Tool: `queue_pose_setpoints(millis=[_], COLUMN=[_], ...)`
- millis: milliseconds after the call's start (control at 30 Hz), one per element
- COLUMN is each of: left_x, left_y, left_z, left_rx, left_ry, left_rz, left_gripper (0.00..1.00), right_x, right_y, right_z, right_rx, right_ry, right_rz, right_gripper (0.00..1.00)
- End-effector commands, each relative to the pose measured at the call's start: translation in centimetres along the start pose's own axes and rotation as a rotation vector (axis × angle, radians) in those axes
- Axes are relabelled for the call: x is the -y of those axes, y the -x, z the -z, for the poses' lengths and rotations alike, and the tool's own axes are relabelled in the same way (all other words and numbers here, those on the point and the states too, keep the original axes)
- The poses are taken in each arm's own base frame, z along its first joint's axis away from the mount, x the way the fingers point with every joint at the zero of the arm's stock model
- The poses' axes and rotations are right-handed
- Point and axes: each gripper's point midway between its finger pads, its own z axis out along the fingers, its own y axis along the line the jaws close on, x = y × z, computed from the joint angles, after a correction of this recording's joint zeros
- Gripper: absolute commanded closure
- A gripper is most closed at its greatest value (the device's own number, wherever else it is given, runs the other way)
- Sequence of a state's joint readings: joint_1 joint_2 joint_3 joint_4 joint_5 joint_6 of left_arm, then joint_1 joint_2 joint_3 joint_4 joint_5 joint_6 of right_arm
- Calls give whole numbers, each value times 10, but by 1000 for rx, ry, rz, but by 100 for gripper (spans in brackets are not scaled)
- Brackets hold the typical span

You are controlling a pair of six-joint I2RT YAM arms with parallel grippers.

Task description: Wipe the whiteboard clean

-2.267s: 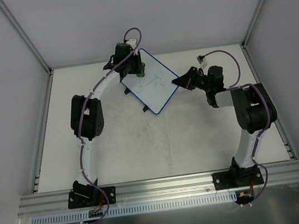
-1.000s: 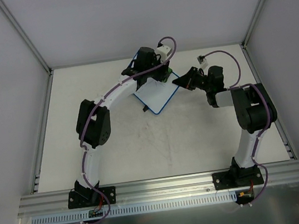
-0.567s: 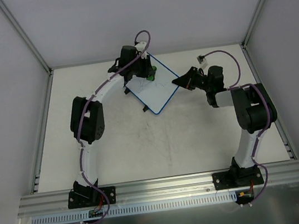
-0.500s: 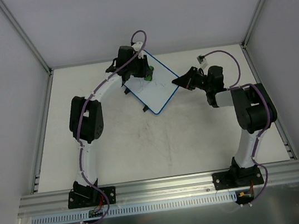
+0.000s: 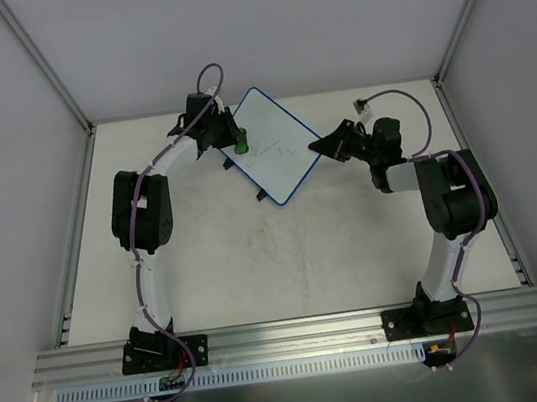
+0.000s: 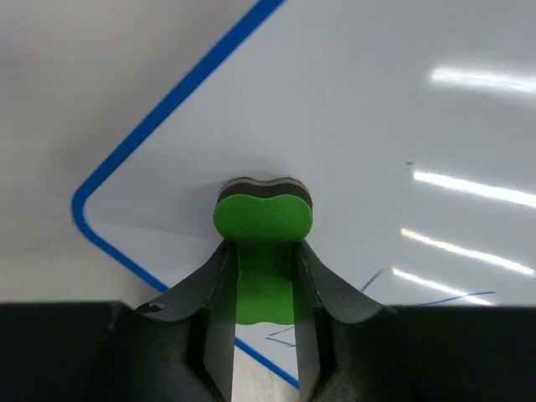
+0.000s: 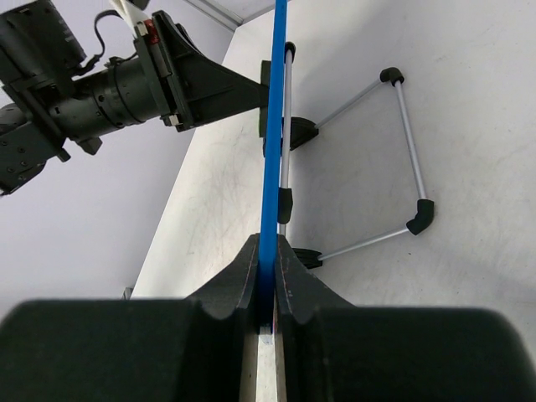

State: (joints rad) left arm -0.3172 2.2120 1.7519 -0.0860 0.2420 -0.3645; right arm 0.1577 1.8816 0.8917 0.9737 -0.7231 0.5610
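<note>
While the whiteboard (image 5: 270,145) sits propped at a slant on its wire stand (image 7: 406,151) on the table (image 5: 258,263), both arms are on it, one from each side.

Left gripper (image 6: 261,276): clenched on the green eraser (image 6: 264,222). It is at the whiteboard's left edge in the top view. The fingers (image 6: 219,285) pinch the eraser's narrow waist. Its dark felt side is pressed flat on the white face, just inside a rounded corner of the blue frame.

Right gripper (image 7: 266,260): clamped on the whiteboard's right corner, with the blue frame edge squeezed between both fingers. In the right wrist view the board is edge-on, a thin blue line running straight up from the jaws.

Marks: thin scribbles (image 5: 281,149) run across the middle of the whiteboard, to the right of the eraser. The left wrist view shows a few blue strokes (image 6: 377,280) just beside the right finger. The patch of board around the eraser there looks clean, apart from glare stripes.

Stand: two wire legs with black end caps rest on the table behind the whiteboard.
</note>
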Motion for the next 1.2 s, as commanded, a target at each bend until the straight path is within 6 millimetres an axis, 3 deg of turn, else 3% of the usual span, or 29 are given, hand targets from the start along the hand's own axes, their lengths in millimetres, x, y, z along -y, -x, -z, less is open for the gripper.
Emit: queue_pose_setpoints(millis=[0, 200, 567, 800, 967, 1167], left_x=[-50, -51, -15, 34, 77, 109], left_y=[-57, -58, -54, -50, -64, -81], left_z=[-7, -3, -12, -9, -5, 5], left_rx=[-150, -150, -144, -93, -85, -102], left_ry=[134, 138, -5, -62, -114, -211], left_rz=[113, 121, 6, -200, -347, -431], left_gripper=[100, 100, 100, 100, 100, 100], right_x=[-32, -32, -32, -32, -32, -31], right_y=[-10, -10, -8, -6, -7, -7], right_z=[-4, -5, -7, -7, -8, -7], right_rx=[-66, -67, -67, -66, -68, -69], right_ry=[132, 133, 136, 139, 139, 139], right_rz=[87, 81, 72, 72, 71, 70], right_gripper=[100, 100, 100, 100, 100, 100])
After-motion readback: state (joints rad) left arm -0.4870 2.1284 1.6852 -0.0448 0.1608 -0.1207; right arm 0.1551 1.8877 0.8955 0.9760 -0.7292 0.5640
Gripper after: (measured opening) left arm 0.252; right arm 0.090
